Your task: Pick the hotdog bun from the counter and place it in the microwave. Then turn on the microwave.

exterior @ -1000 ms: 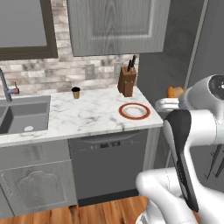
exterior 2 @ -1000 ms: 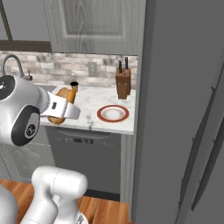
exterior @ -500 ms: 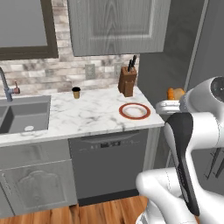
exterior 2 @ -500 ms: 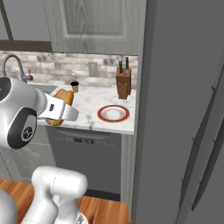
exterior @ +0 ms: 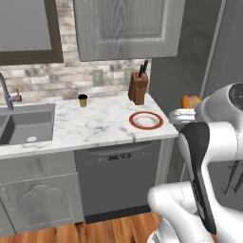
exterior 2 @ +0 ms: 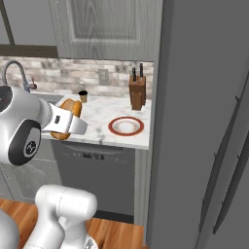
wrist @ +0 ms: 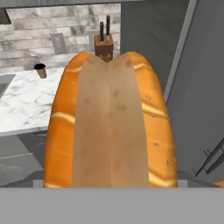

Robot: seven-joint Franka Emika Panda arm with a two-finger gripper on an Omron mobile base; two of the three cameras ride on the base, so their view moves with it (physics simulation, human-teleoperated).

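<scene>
The hotdog bun, orange-brown with a paler split down its middle, is up in the air off the counter. My gripper is shut on it, with the bun's ends showing above and below the white hand. From the left, the bun peeks out behind the arm, to the right of the counter's end. It sits so close in the hand view that the fingertips are hidden. The microwave is out of view.
On the counter lie a white plate with a red rim, a knife block and a small dark cup. A sink lies at the left. The tall grey fridge stands right of the counter.
</scene>
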